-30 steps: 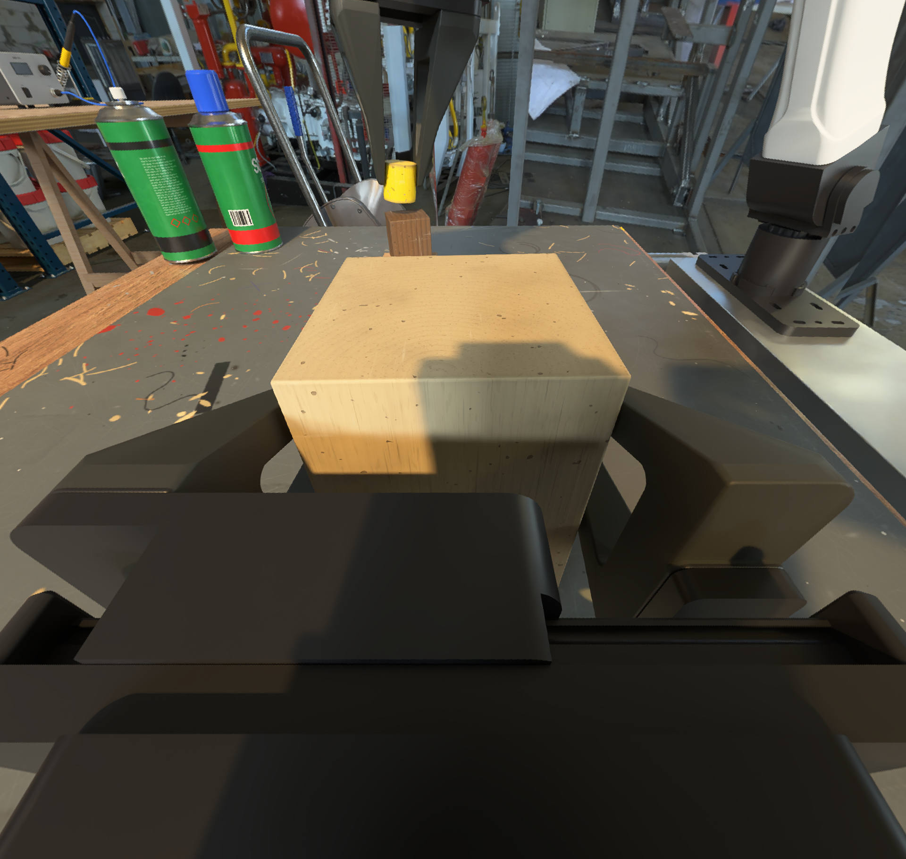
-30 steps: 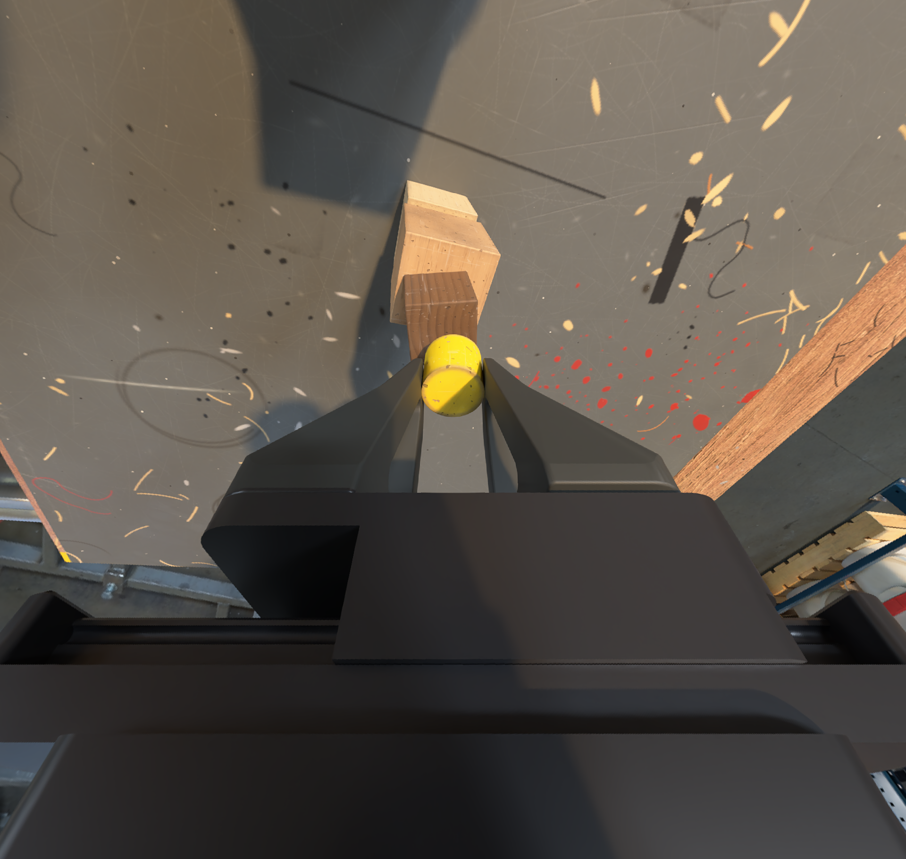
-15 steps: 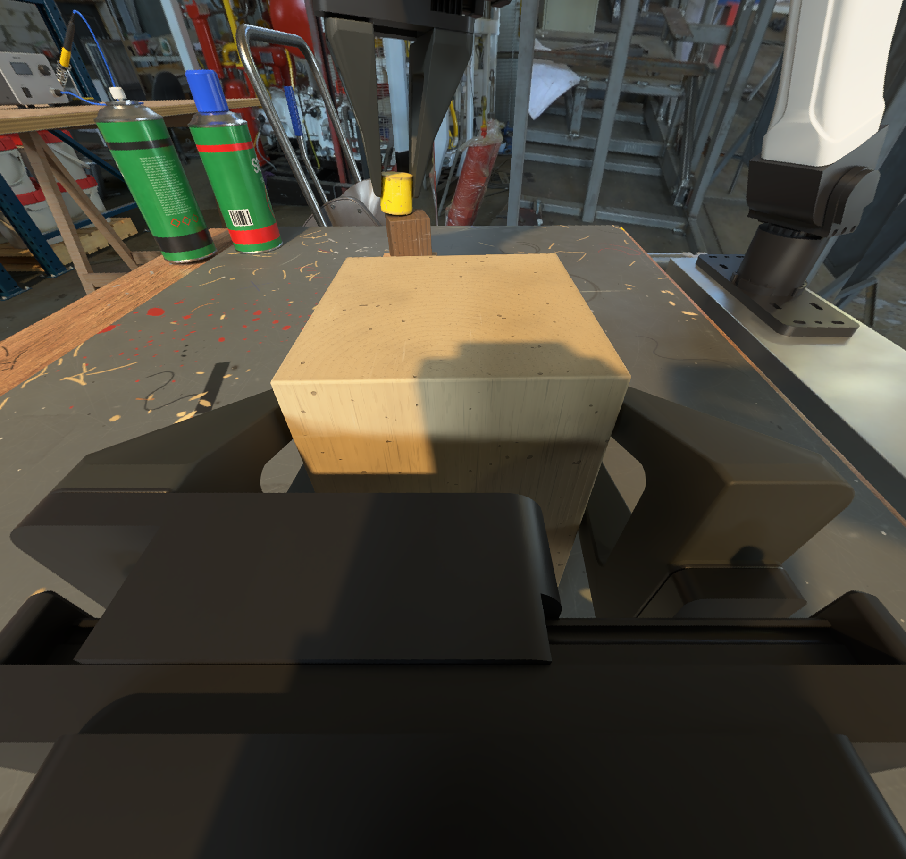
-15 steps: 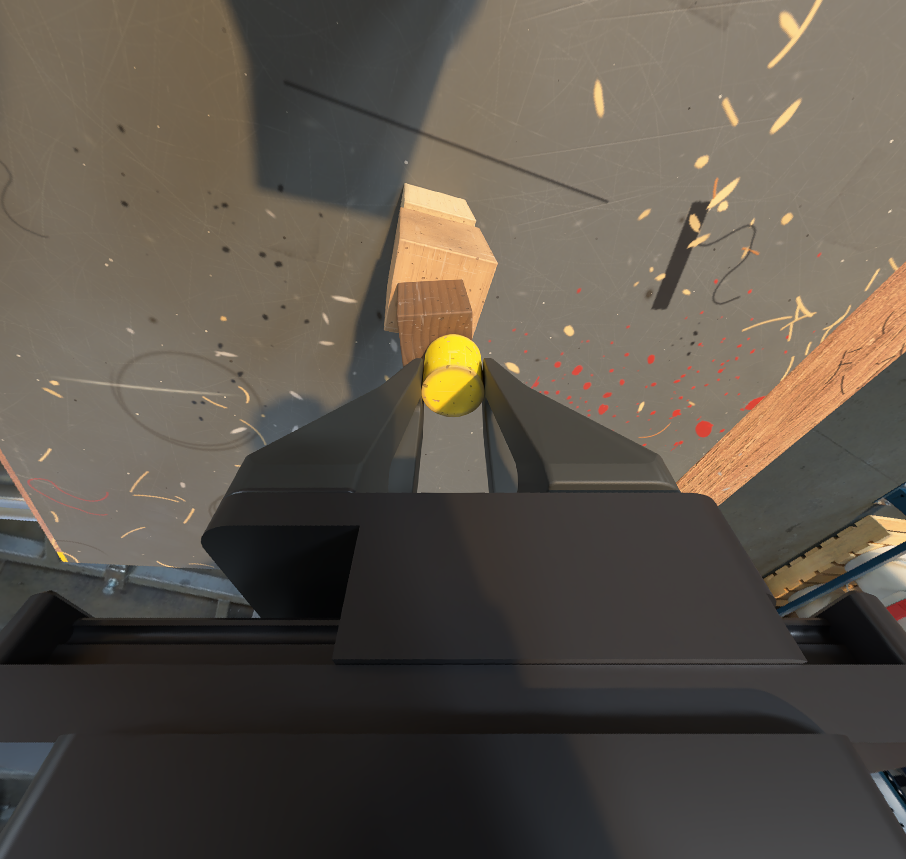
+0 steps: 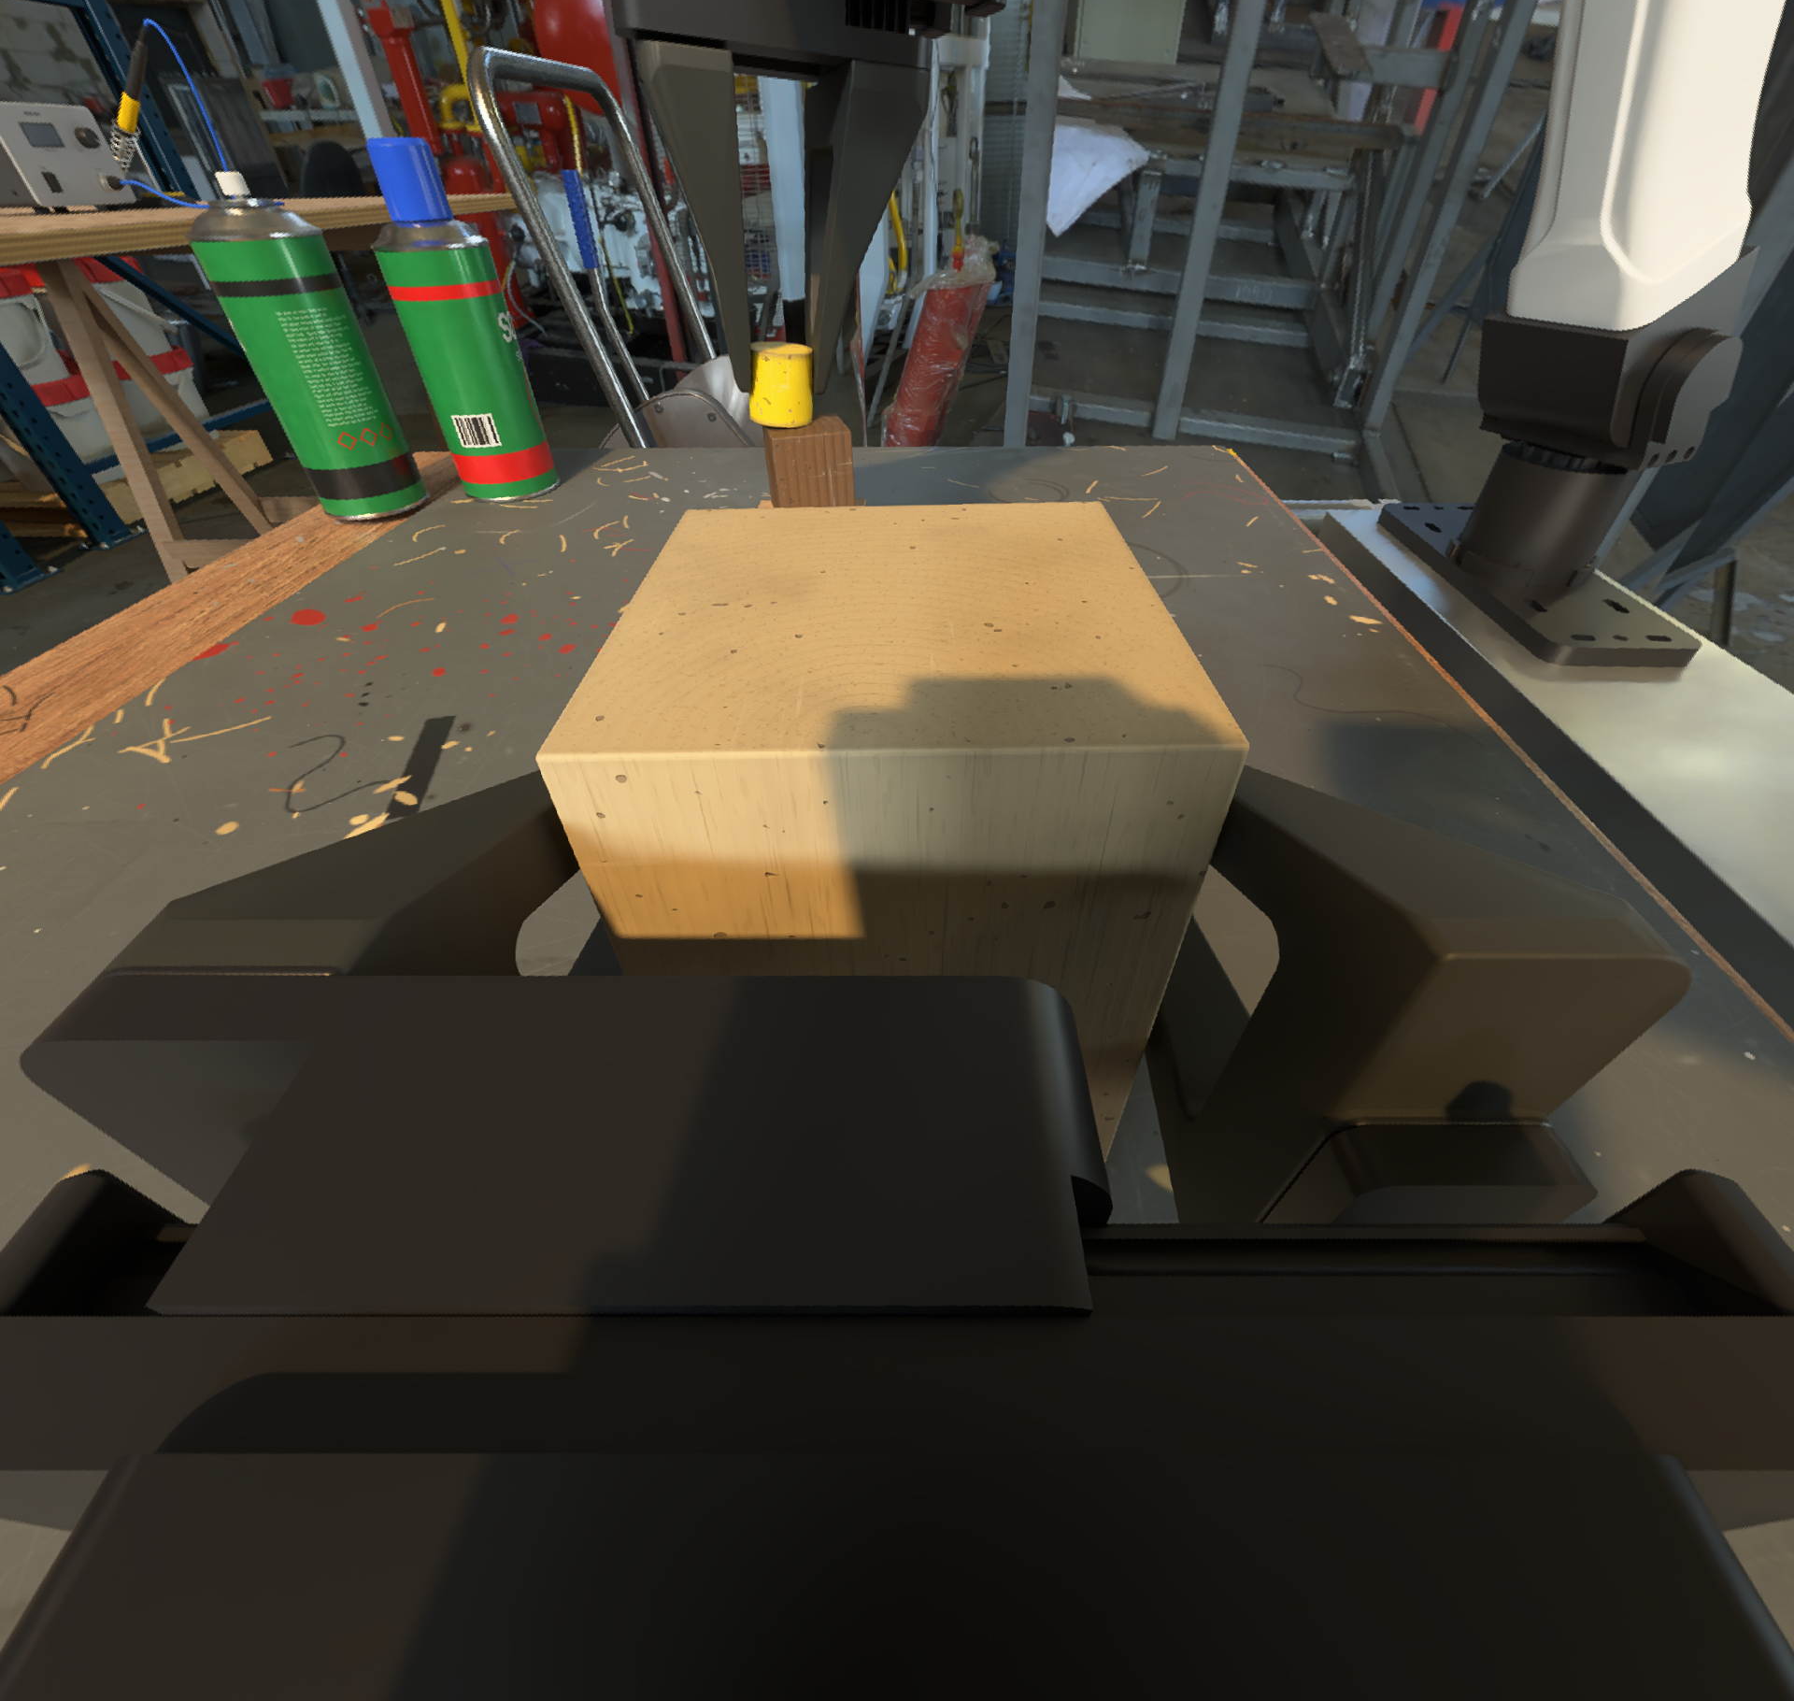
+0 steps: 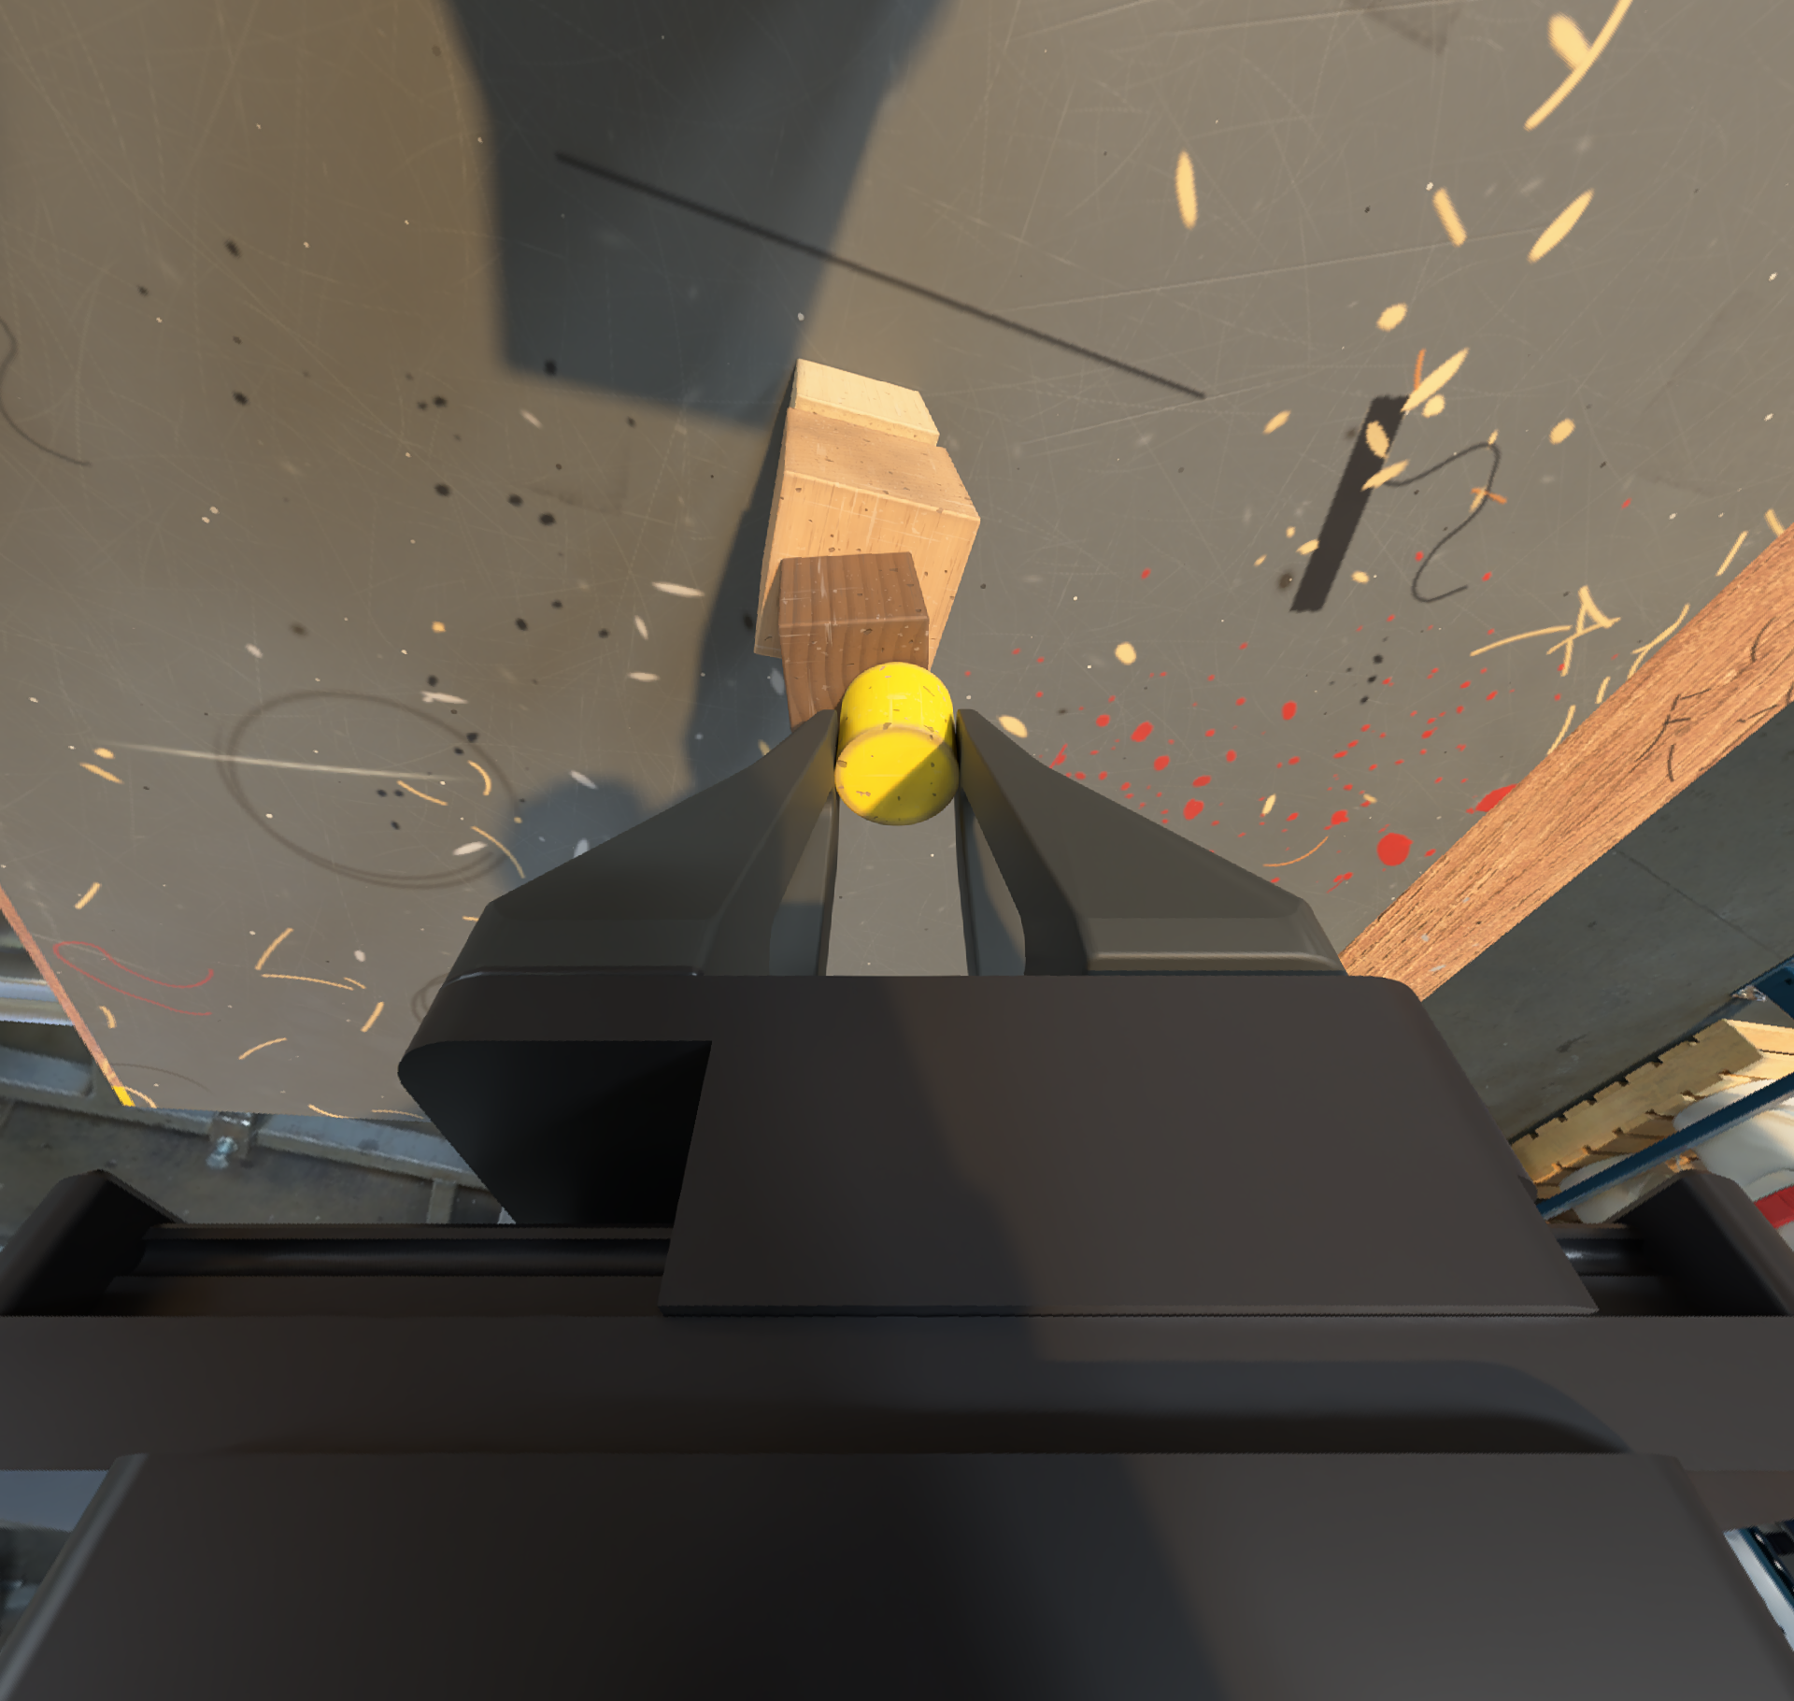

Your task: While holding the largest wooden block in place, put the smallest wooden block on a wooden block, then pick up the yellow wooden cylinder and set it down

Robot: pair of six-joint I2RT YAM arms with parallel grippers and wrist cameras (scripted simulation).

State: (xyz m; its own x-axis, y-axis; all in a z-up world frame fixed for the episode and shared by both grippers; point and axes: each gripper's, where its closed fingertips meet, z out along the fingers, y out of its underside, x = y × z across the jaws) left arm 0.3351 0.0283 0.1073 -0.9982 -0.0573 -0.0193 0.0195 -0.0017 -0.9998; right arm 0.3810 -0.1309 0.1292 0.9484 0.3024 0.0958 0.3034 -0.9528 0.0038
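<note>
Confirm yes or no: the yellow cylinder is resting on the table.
No, the yellow cylinder is held in the right gripper above the dark brown block.

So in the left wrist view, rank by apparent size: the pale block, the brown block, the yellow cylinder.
1. Pale block, largest, though nearest the camera.
2. Brown block.
3. Yellow cylinder, slightly smaller than the brown block.

- Two green spray cans (image 5: 369,363) are standing upright, side by side, at the counter's (image 5: 291,712) far left corner.
- A wooden plank (image 6: 1602,761) is lying along the counter's left edge.
</note>
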